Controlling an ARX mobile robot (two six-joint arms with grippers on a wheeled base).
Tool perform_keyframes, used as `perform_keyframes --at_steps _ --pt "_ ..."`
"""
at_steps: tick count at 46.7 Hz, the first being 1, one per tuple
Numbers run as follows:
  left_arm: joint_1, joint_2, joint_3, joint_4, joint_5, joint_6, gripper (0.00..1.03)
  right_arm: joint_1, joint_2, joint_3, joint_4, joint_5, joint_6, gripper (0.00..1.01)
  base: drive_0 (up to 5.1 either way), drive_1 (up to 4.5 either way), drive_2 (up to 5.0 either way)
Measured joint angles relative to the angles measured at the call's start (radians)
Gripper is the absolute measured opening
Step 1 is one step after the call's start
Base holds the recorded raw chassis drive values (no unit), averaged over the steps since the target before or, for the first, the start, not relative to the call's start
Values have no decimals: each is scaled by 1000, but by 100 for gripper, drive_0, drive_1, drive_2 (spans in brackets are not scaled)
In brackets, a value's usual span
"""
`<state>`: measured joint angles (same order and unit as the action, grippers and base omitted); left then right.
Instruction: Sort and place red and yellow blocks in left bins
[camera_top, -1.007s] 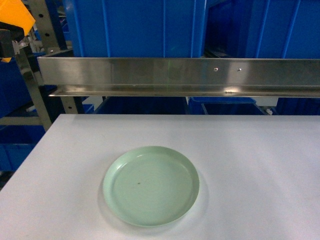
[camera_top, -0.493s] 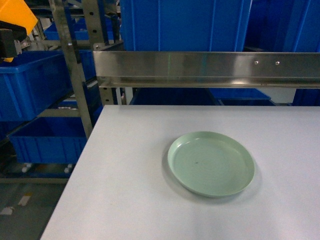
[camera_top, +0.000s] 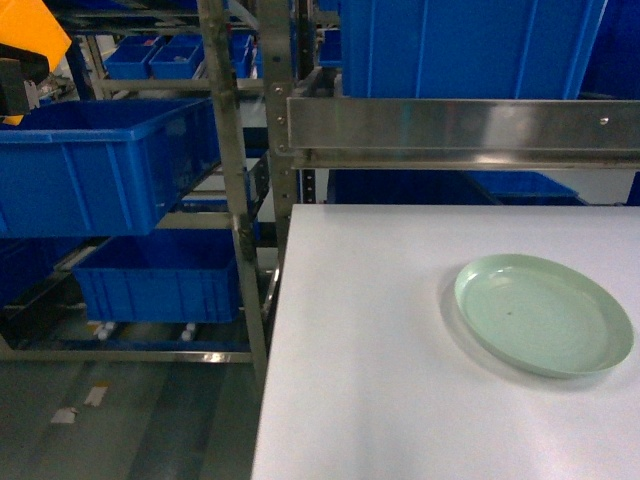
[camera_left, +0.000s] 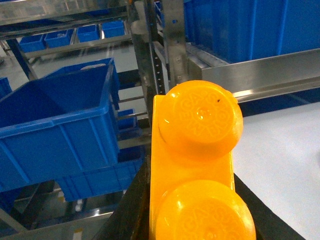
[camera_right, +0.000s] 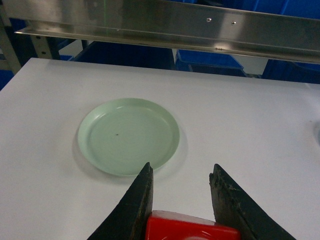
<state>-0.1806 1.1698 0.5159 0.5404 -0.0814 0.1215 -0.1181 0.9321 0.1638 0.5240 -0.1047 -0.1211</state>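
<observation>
Yellow block (camera_left: 197, 165), glossy, two studs, gripped by left claw (camera_left: 187, 210); right claw (camera_right: 181, 200) grips red block (camera_right: 192, 231).

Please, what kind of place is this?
Probably a warehouse or stockroom: metal shelving holds many blue crates, with a white table beside it and a bare concrete floor.

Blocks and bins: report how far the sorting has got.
Done: both blocks are picked up, and the green plate sits bare. In hand: the left gripper holds the yellow block, the right gripper the red block. Left: neither is in a blue bin yet.
</observation>
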Motion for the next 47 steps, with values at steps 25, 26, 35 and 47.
perform_keyframes --at_steps 25,26,35,47 --pt "1 0 0 0 0 0 27 0 0 -1 -3 0 0 29 -453 370 97" --pt "1 0 0 0 0 0 27 0 0 -1 -2 0 0 29 -369 485 -60" --pt "0 0 0 0 0 0 27 0 1 -1 -2 0 0 29 -372 482 -56" --pt "0 1 0 2 0 0 27 0 2 -1 -3 0 0 29 -480 320 152"
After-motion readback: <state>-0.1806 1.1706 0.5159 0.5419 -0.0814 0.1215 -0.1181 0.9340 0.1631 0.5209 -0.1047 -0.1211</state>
